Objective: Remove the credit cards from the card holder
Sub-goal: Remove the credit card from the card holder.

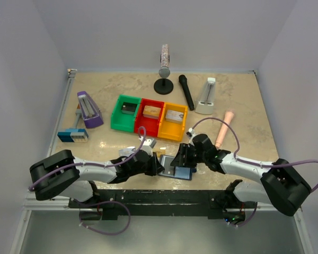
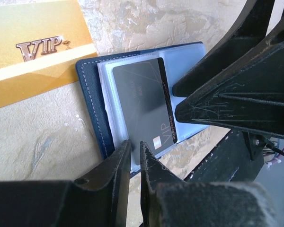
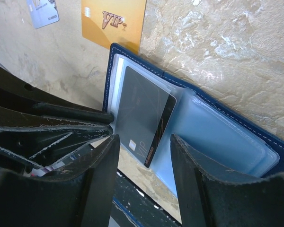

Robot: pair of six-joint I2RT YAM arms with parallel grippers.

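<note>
Left end effector (image 2: 135, 143) by black card (image 2: 139, 101) lettered VIP.

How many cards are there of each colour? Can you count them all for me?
Gold card: 1
Black card, in the card holder: 1
Silvery grey card: 1
Total: 3
</note>
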